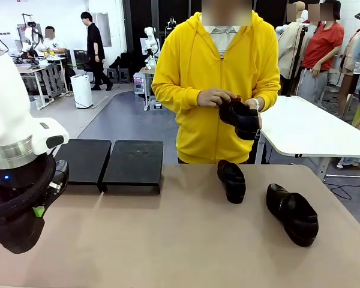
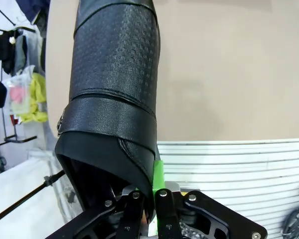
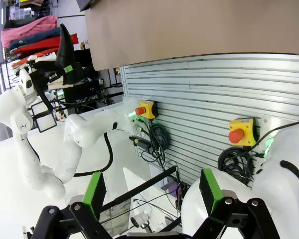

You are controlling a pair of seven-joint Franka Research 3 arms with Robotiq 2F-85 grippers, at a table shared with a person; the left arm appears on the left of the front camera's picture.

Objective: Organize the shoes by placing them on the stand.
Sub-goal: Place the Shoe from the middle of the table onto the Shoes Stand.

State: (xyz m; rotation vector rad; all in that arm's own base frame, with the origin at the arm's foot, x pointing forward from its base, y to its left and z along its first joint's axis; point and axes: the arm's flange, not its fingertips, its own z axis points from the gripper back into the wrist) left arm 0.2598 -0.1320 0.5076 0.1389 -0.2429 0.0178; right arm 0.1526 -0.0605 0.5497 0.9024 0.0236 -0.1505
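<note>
You looked across a tan worktop (image 1: 186,240) onto a grey floor (image 1: 117,114) in the upper left of the front frame. A white table (image 1: 312,129) stood at middle right. A white boxy unit (image 1: 82,91) sat on the floor at upper left, near desks (image 1: 33,71) where a person sat. A white wall (image 1: 6,15) closed the far left corner, and a dark panel (image 1: 138,15) rose at top centre. In your right wrist frame a ribbed pale panel (image 3: 214,89) crossed the middle, carrying red buttons in yellow housings (image 3: 145,109). Clothes (image 3: 30,30) hung at upper left.
</note>
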